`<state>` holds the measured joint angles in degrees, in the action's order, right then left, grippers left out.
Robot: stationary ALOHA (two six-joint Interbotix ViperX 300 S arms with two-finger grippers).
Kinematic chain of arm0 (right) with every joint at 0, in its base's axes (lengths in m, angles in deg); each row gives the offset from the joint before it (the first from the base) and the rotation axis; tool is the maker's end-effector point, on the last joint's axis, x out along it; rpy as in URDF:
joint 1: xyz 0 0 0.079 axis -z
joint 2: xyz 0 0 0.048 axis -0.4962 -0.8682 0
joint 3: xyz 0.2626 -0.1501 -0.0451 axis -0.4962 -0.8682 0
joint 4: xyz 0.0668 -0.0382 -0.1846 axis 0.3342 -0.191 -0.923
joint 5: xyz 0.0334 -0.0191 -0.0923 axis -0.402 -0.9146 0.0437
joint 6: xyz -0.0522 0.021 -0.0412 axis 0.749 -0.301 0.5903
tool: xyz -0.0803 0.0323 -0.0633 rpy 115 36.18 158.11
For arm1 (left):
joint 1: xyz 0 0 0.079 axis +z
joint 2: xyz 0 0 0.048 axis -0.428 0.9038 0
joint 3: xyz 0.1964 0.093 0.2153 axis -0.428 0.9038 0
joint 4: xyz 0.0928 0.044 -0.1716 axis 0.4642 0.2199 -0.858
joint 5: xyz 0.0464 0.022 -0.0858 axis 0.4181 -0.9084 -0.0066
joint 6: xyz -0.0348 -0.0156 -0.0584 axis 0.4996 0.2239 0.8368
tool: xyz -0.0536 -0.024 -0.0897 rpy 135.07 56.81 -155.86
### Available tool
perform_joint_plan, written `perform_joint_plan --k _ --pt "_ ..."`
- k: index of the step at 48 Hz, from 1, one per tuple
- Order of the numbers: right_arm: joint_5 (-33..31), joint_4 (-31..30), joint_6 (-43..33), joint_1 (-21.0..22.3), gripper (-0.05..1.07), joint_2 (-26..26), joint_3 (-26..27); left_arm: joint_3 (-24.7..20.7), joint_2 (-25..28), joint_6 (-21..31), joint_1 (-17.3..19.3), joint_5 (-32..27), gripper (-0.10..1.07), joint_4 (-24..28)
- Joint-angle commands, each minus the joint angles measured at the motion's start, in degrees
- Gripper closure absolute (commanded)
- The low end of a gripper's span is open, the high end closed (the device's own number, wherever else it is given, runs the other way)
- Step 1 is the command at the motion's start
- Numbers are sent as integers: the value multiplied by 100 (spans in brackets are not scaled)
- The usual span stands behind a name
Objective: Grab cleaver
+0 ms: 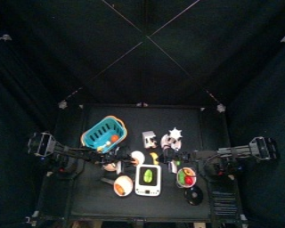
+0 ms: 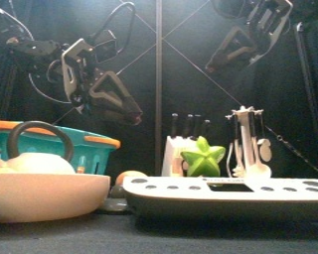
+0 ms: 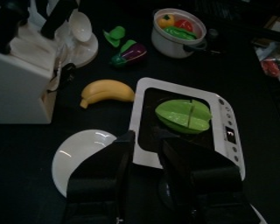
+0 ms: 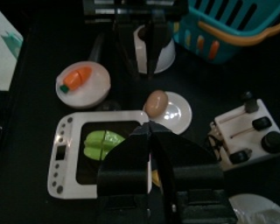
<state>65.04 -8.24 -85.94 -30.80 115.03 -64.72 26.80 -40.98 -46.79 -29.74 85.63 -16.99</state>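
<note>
A white rack of hanging kitchen utensils stands just right of the white knife block (image 2: 179, 154), close to the white spiky star (image 1: 173, 134). I cannot separate the two clearly. In the left wrist view this pale cluster (image 3: 77, 26) lies beyond the block (image 3: 24, 66). My left gripper (image 3: 149, 162) hangs high over the table's left front, jaws apart and empty. My right gripper (image 4: 154, 131) hangs over the right front, jaws closed to a point with nothing between them. Only the left is well away from the rack.
A teal basket (image 1: 103, 134) stands at the back left. A white cooktop with a green item (image 1: 148, 181) lies at the front. Near it are an orange-filled bowl (image 1: 121, 185), a bowl of red items (image 1: 188, 178), a banana (image 3: 108, 90) and an egg bowl (image 4: 166, 105).
</note>
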Motion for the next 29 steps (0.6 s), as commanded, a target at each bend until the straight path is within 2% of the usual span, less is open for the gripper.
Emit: perform_joint_plan --k 1,10,20,29 --pt "299 202 -9 105 88 35 79 -79 -62 0 -53 79 29 -88" --pt "782 1107 0 413 86 -53 158 -62 -88 -26 -105 246 30 -105" --pt "817 2074 -9 809 81 -158 378 -53 -360 -44 -44 220 30 62" --pt "396 2628 -18 1134 70 -466 861 35 -835 -26 659 176 30 413"
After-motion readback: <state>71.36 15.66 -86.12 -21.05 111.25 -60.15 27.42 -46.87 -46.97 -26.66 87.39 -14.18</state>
